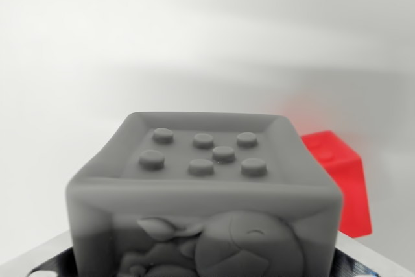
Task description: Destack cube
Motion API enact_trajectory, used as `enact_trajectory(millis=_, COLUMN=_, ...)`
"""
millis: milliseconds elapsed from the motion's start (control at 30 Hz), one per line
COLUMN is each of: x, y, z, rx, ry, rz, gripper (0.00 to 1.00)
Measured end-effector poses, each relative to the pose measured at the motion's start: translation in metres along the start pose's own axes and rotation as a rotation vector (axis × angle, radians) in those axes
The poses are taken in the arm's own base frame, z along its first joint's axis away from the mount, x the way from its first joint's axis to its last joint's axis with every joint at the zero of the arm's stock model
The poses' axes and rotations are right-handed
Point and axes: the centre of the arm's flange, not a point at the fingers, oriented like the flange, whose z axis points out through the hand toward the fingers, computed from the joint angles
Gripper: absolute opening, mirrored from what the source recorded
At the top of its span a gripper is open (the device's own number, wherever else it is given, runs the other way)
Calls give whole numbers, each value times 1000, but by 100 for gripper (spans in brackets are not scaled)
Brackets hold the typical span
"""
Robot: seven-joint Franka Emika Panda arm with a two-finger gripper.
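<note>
Grey cube (202, 196) hides most of red cube (340, 183) at 3 o'clock. No writing legible. Jaws' state: cannot tell.

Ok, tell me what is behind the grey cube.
A red cube sits behind the grey cube, toward the wrist view's right. Its near-left part is hidden by the grey cube; anything directly behind is covered.

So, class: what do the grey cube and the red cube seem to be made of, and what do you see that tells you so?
Grey cube: probably soft rubber or silicone, matte; its rounded edges, moulded studs on top and a raised figure on the side suggest it. Red cube: likely the same kind of moulded material, smooth and slightly shiny, but blurred and half hidden, so less sure.
</note>
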Motion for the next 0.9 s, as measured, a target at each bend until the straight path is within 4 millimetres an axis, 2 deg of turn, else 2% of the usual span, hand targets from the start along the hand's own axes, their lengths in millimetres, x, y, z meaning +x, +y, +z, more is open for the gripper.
enact_trajectory(millis=900, x=-14, y=-52, z=7, rx=-1, ry=1, rz=185, gripper=0)
